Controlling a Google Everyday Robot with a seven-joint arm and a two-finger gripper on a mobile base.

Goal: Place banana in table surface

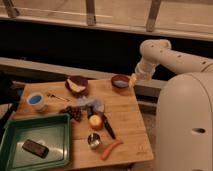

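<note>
The banana (75, 87) is a short pale yellow piece lying in the dark maroon bowl (76, 84) at the back left of the table surface (125, 117), a light brown wooden top. My gripper (133, 80) hangs at the end of the white arm at the table's far right edge, beside a red bowl (120, 80) with a blue inside. It is well apart from the banana. A small pale shape shows at the gripper's tip, and I cannot tell what it is.
A dark green tray (36, 140) at the front left holds a dark bar (35, 148). On the wood are a blue cup (36, 101), grapes (73, 113), an orange fruit (95, 121), a metal cup (94, 140), a carrot (111, 149) and a dark utensil (108, 127). My white base (185, 125) stands to the right.
</note>
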